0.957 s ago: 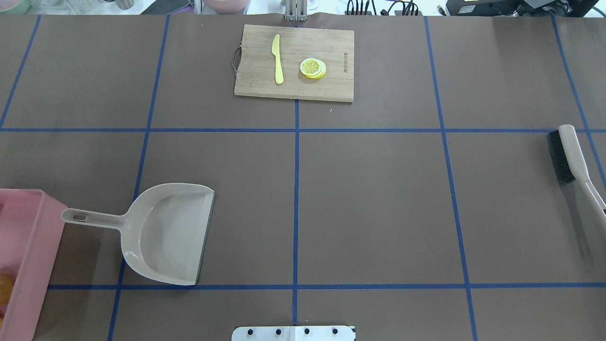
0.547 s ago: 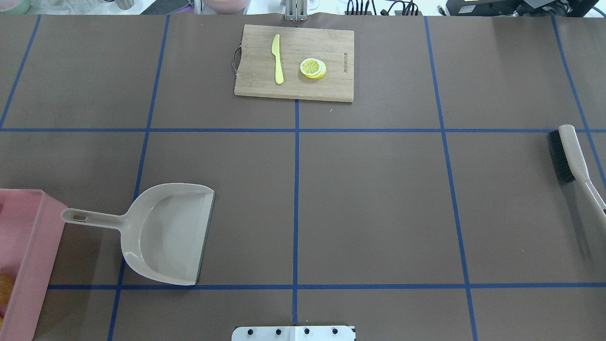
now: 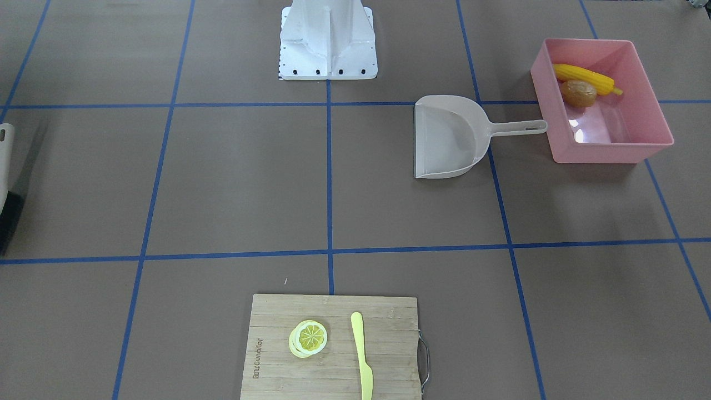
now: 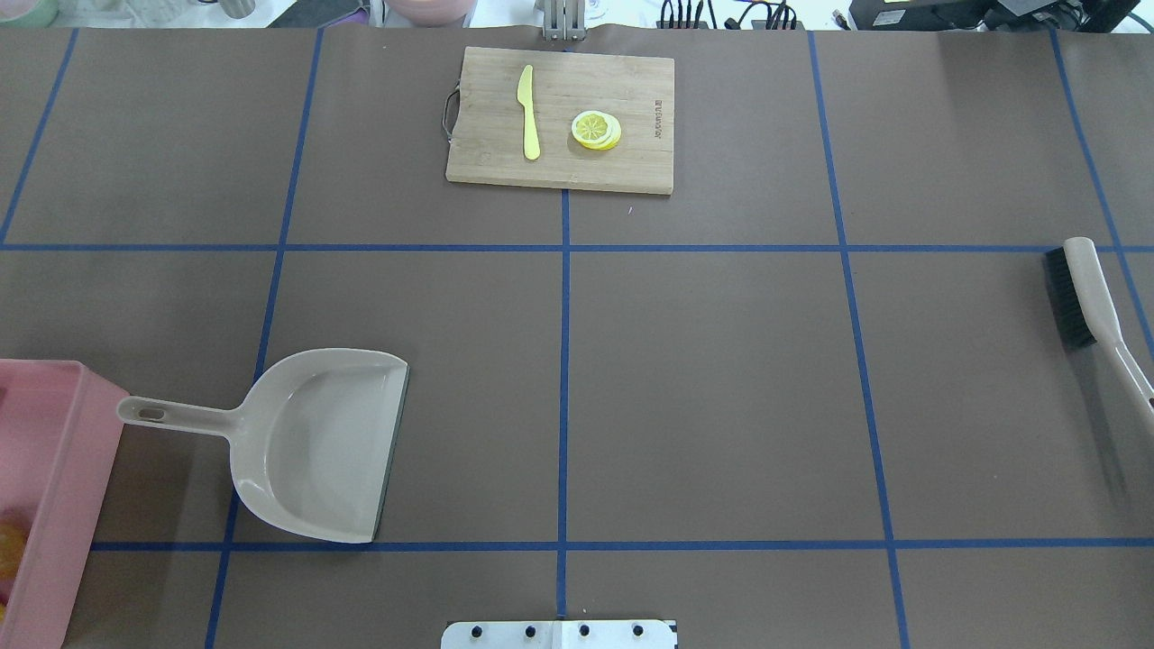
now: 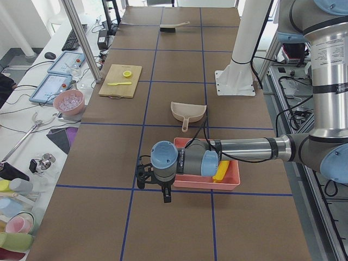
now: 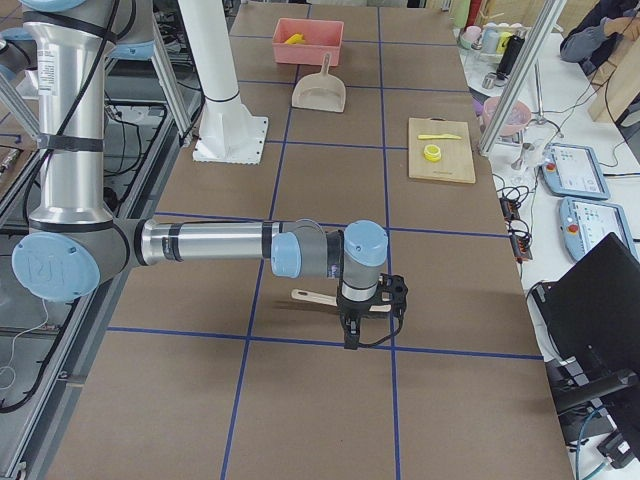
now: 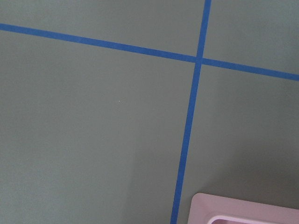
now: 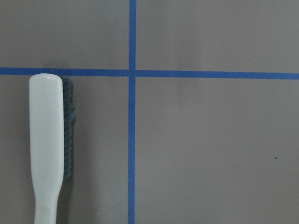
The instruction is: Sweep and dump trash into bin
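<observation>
The pink bin (image 3: 611, 150) stands at my left end of the table; its wall also shows in the overhead view (image 4: 81, 505). The yellow corn cob (image 3: 583, 79) and the brown potato (image 3: 579, 93) lie inside it. The ginger root is not in view. The beige dustpan (image 4: 315, 446) lies empty beside the bin, handle toward it. My left gripper (image 5: 163, 193) hangs beside the bin's outer side, seen only in the exterior left view, so I cannot tell whether it is open or shut. My right gripper (image 6: 358, 330) hangs above the brush (image 4: 1086, 297), seen only in the exterior right view, so I cannot tell.
A wooden cutting board (image 4: 559, 117) with a pale yellow knife (image 4: 528, 113) and a lemon slice (image 4: 595, 129) lies at the table's far middle. The brush lies flat on the table at the right edge. The robot's base plate (image 3: 328, 61) is at the near middle.
</observation>
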`<action>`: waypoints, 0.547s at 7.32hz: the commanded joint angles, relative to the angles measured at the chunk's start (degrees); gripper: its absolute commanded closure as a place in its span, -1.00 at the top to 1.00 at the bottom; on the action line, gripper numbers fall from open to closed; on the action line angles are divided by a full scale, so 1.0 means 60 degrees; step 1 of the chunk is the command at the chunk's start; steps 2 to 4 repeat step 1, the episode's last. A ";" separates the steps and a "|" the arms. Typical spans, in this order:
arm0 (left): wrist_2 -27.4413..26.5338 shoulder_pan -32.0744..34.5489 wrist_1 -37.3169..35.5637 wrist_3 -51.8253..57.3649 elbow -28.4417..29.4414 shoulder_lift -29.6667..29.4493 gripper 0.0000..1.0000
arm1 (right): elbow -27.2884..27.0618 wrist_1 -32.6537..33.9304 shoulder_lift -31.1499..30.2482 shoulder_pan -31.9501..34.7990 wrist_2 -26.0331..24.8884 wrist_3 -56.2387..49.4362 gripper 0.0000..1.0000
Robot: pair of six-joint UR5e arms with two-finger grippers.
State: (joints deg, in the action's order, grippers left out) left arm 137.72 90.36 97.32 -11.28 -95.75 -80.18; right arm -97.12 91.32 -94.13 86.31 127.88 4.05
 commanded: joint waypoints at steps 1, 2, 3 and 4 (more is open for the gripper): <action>0.0000 0.0013 0.0010 -0.0009 -0.0009 0.0018 0.98 | 0.0001 0.0000 0.0000 0.0000 0.0000 0.0000 1.00; 0.0000 0.0013 0.0010 -0.0009 -0.0009 0.0018 0.98 | 0.0001 0.0000 0.0000 0.0000 0.0000 0.0000 1.00; 0.0000 0.0013 0.0010 -0.0009 -0.0009 0.0018 0.98 | 0.0001 0.0000 0.0000 0.0000 0.0000 0.0000 1.00; 0.0000 0.0013 0.0010 -0.0009 -0.0009 0.0018 0.98 | 0.0001 0.0000 0.0000 0.0000 0.0000 0.0000 1.00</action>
